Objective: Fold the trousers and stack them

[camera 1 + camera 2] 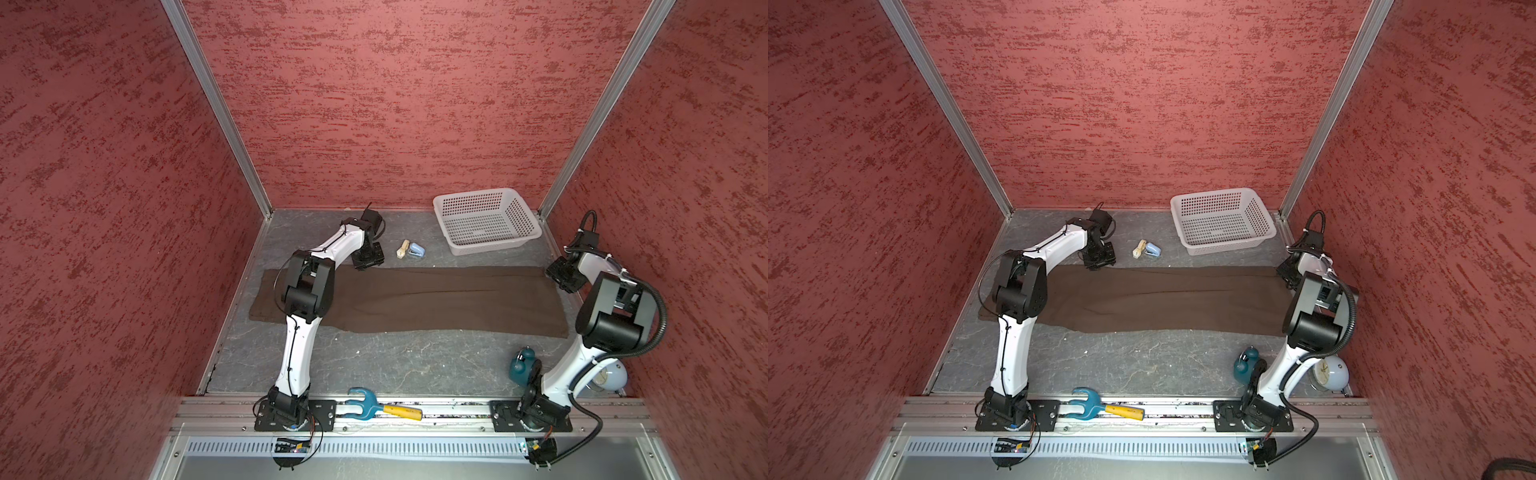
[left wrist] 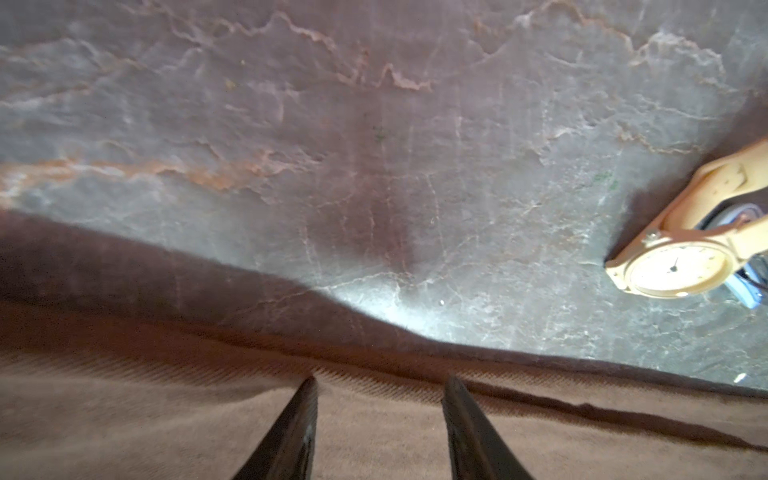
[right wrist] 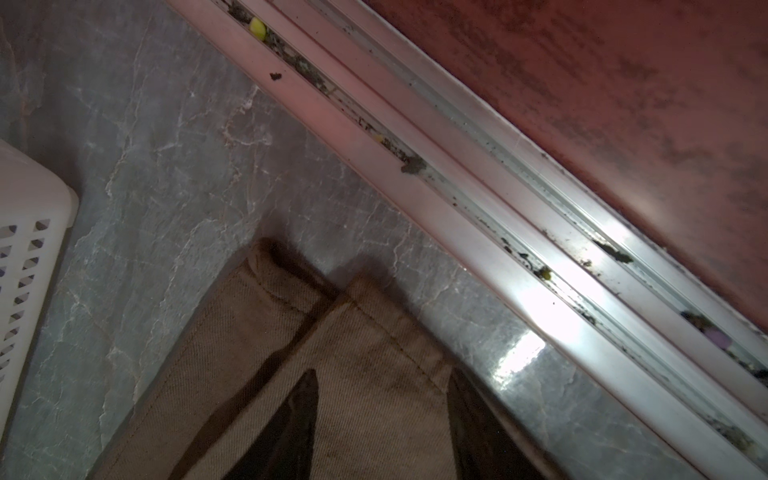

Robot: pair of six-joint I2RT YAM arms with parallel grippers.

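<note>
The dark olive-brown trousers [image 1: 436,299] [image 1: 1163,299] lie flat and long across the table, from the left wall side to the right. My left gripper [image 1: 363,266] [image 1: 1096,266] hangs low over their far edge left of the middle. In the left wrist view it [image 2: 381,380] is open, with both fingertips on or just above the cloth [image 2: 166,415]. My right gripper [image 1: 561,286] [image 1: 1287,282] is at the far right corner. In the right wrist view it [image 3: 383,374] is open and straddles the hemmed corner of the trousers [image 3: 353,345].
A white basket [image 1: 486,220] [image 3: 29,216] stands at the back right. A tan wristwatch [image 1: 402,249] [image 2: 673,270] and a small blue object [image 1: 417,250] lie behind the trousers. A teal object [image 1: 521,365], a pale clock [image 1: 611,374] and a blue-and-yellow tool [image 1: 382,407] are near the front. An aluminium rail [image 3: 498,187] runs beside the right gripper.
</note>
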